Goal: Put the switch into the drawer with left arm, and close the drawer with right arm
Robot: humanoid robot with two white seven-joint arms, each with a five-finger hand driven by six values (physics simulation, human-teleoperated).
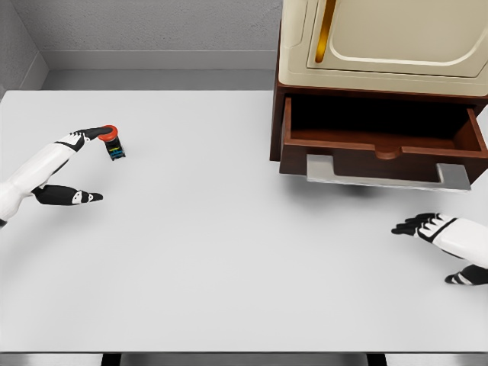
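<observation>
The white table point(229, 267) fills nearly the whole frame, and at the upper right stands a cream-fronted cabinet point(381, 38) with its dark wooden drawer point(381, 141) pulled open, the inside looking bare and shadowed, a grey handle plate along its front edge. From the left edge comes the left hand point(84, 164), fingers spread wide apart, the upper fingers reaching out to touch the red top of the switch point(114, 142) while the thumb points away lower down; nothing is gripped yet as far as I can see. At the lower right the right hand point(435, 229) rests just above the table, fingers stretched out and loose, holding nothing, below the drawer front. The switch itself is a small thing at the left of the frame, well apart from the drawer: a red cap on a dark, blocky body with a bit of blue. I'd judge it light and rigid, hard plastic, likely to tip or skid if nudged from the top. Pinching the squarish body from two sides, under the cap, looks the safer hold.
</observation>
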